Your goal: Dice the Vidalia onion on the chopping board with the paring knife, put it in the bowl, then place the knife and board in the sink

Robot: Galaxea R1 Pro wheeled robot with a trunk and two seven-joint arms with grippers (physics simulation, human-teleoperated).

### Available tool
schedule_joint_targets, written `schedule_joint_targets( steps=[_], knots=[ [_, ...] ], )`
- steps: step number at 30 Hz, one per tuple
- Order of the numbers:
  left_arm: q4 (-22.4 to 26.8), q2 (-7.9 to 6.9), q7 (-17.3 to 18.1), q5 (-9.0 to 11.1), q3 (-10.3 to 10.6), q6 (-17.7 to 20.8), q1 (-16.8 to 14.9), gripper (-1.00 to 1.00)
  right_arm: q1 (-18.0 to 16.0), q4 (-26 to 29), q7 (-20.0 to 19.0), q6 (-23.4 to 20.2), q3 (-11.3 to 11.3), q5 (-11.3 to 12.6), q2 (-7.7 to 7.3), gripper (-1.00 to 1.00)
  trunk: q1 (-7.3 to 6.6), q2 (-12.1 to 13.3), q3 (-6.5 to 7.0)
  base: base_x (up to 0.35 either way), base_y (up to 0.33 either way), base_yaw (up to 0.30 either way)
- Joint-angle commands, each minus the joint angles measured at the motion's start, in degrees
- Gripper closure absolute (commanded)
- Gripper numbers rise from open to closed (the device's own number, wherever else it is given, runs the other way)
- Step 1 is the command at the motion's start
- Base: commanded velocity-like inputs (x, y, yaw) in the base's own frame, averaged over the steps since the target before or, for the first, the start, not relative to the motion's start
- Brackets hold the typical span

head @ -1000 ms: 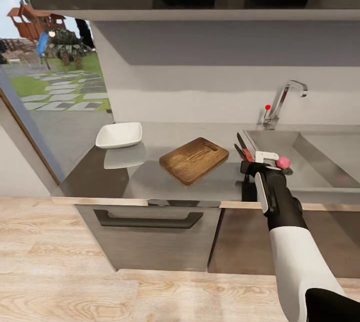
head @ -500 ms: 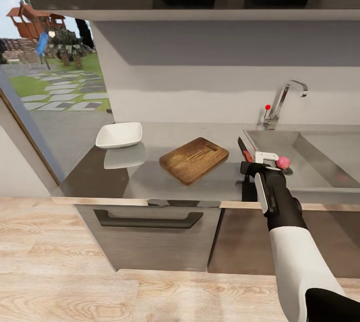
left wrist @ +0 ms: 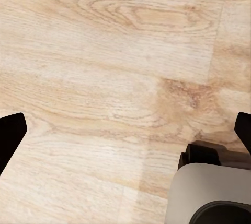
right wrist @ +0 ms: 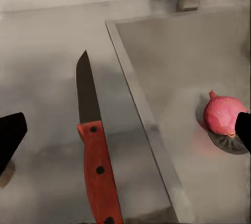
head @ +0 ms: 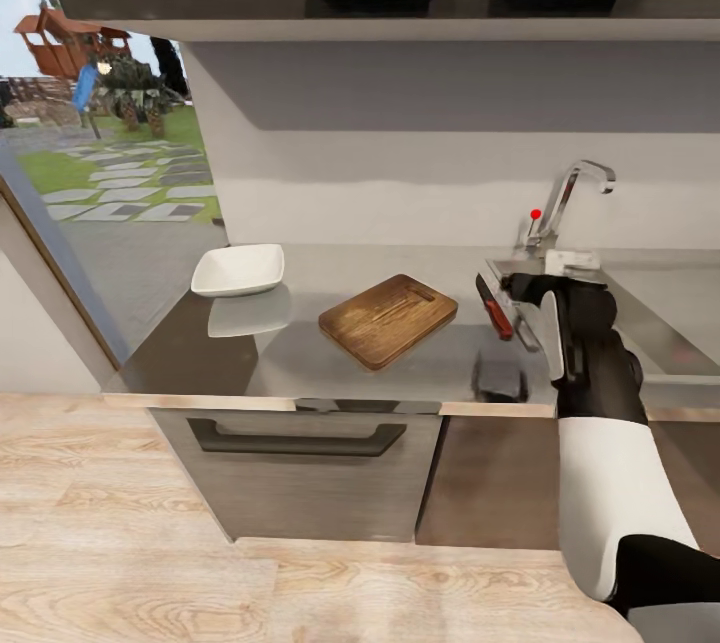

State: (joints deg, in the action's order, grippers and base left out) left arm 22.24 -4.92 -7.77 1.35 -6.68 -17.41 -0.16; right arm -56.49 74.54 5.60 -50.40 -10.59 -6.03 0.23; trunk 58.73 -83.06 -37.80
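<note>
Brushed-steel countertop (head: 330, 363) gleams; red-handled knife (right wrist: 94, 145) lies flat beside the sink (right wrist: 172, 46), round pink onion (right wrist: 224, 115) by the drain inside. Right gripper (right wrist: 125, 130) hovers, fingers spread, empty.

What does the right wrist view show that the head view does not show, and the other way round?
The right wrist view alone shows the Vidalia onion, lying in the sink next to the round drain.

The head view alone shows the chopping board, the white bowl, the tap's curved spout and the right arm.

Both show the paring knife on the countertop beside the sink's edge.
</note>
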Motion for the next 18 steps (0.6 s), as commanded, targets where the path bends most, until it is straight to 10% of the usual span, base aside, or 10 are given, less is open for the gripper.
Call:
schedule_joint_targets(
  steps=[1,18],
  knots=[
    [0.0,0.0,-0.1,0.1,0.0,-0.2,0.0,-1.0,-0.6,0.7,-0.2,-1.3,0.1,-0.5,0.02,-1.0,0.0,0.0,-0.05,0.0,0.0,0.0],
    [0.0,0.0,-0.1,0.1,-0.1,-0.2,0.0,-1.0,-1.4,1.6,-4.6,-3.4,8.1,-0.3,-0.15,-1.0,0.0,0.0,-0.05,0.146,0.098,0.0]
  ],
)
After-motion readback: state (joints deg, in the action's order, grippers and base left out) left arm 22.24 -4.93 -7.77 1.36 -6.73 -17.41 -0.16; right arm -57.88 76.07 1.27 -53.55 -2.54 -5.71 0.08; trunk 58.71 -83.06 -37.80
